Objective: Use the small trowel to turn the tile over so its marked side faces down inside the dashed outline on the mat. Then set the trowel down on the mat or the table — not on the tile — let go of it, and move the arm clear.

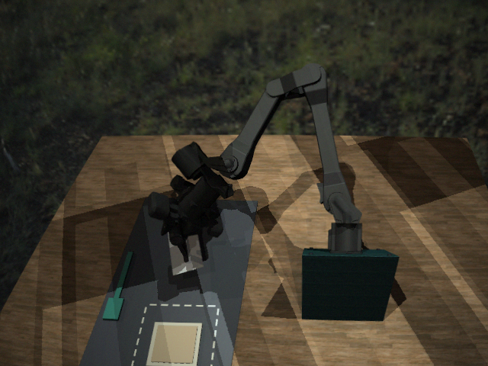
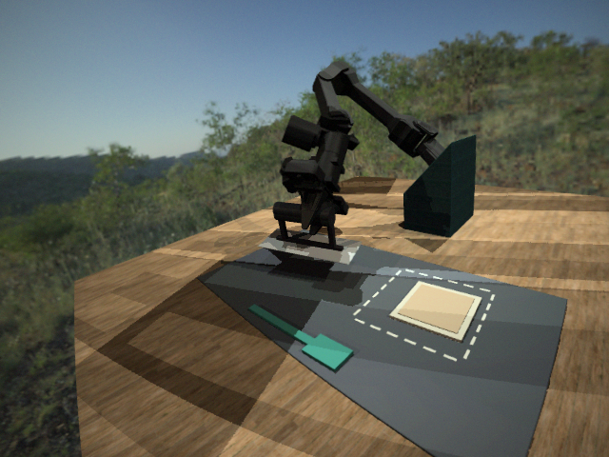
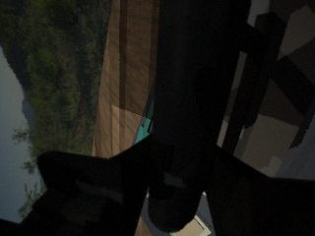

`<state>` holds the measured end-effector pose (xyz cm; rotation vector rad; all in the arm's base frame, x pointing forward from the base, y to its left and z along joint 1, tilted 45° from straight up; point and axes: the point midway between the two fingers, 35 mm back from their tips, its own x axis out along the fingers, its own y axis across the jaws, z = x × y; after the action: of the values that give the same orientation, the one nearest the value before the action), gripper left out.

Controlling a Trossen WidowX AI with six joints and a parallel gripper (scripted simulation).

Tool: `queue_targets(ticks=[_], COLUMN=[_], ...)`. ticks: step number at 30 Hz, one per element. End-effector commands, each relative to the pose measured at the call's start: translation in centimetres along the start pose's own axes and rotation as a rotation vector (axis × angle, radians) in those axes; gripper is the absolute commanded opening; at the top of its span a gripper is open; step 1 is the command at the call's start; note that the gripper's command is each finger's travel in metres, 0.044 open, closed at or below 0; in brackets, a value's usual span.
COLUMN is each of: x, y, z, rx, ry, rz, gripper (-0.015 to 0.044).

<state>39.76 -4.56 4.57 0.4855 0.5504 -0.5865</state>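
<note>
The small trowel [image 1: 184,270] [image 2: 346,254] [image 3: 189,74] has a thick dark handle, two posts and a flat pale plate. My gripper [image 1: 196,226] [image 2: 310,228] [image 3: 177,138] is shut on its handle. The plate hangs roughly level, slightly tilted, above the far part of the grey mat [image 1: 108,346] [image 2: 442,403], with a shadow beneath. The tile [image 1: 175,343] [image 2: 438,306] [image 3: 189,230] lies flat inside the dashed outline [image 1: 214,305] [image 2: 360,321], apart from the trowel. Its upper side shows a tan square within a cream border; its underside is hidden.
A green spatula-shaped piece [image 1: 113,309] [image 2: 328,351] [image 3: 143,133] lies on the mat's left side in the top view. A dark teal wedge-shaped block [image 1: 342,287] [image 2: 461,187] stands at the arm's base on the wooden table [image 1: 445,275] [image 2: 171,393].
</note>
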Motion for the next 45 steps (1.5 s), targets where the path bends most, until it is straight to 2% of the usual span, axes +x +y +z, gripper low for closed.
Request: queue_targets(ticks=[1, 19, 38, 45], x=[0.9, 1.5, -3.7, -4.3], y=[-0.2, -4.4, -9.5, -9.8], z=[1.5, 7.2, 12.7, 13.1], rx=[-0.095, -0.415, -0.583, -0.589], ry=[0.064, 0.384, 0.699, 0.717], rz=[-0.016, -0.023, 0.163, 0.186], gripper=[0.0000, 0.0000, 0.0000, 0.0000])
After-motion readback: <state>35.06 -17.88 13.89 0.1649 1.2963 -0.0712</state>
